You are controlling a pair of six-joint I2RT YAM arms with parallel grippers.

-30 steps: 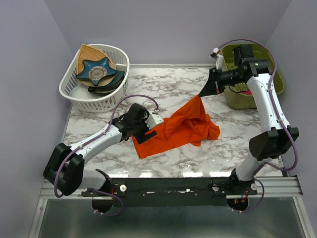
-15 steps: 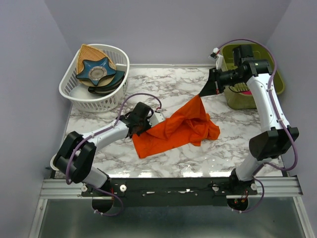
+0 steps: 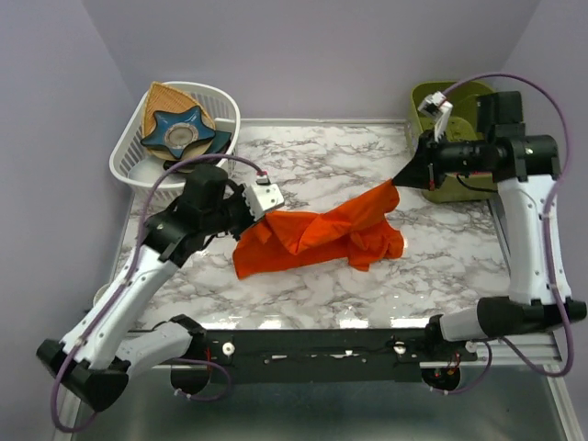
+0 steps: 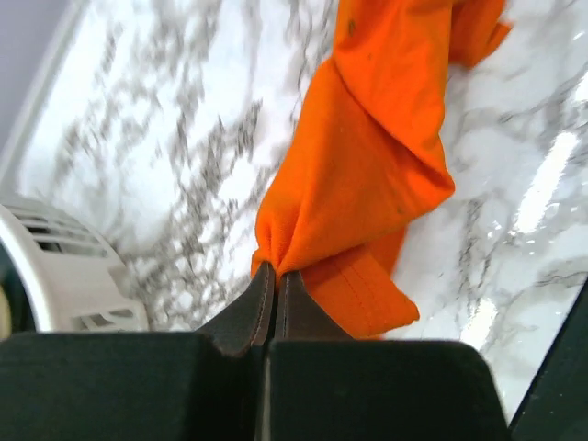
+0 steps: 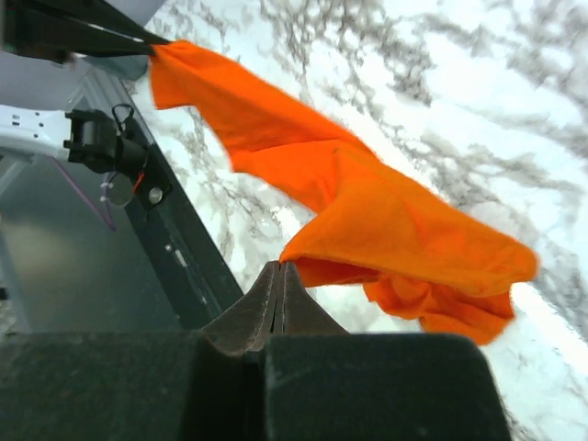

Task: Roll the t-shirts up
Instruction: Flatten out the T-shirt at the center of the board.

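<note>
One bright orange t-shirt (image 3: 317, 237) hangs stretched between my two grippers above the marble table (image 3: 312, 156), its middle and lower folds sagging onto the surface. My left gripper (image 3: 263, 213) is shut on the shirt's left corner; in the left wrist view the closed fingertips (image 4: 275, 272) pinch a gathered fold of the t-shirt (image 4: 367, 165). My right gripper (image 3: 401, 183) is shut on the shirt's upper right corner near the green bin. From the right wrist, the gripper (image 5: 280, 266) clamps the fabric edge, and the t-shirt (image 5: 367, 220) runs away toward the left gripper.
A white basket (image 3: 220, 119) at the back left holds a blue star-shaped dish (image 3: 179, 131) and a tan woven piece (image 3: 165, 95). A green bin (image 3: 432, 99) stands at the back right, behind the right arm. The metal rail (image 3: 367, 344) runs along the near edge.
My left gripper closed on the shirt's left corner and lifted it up. The right arm swung right and raised its corner, pulling the shirt out longer between the two.
</note>
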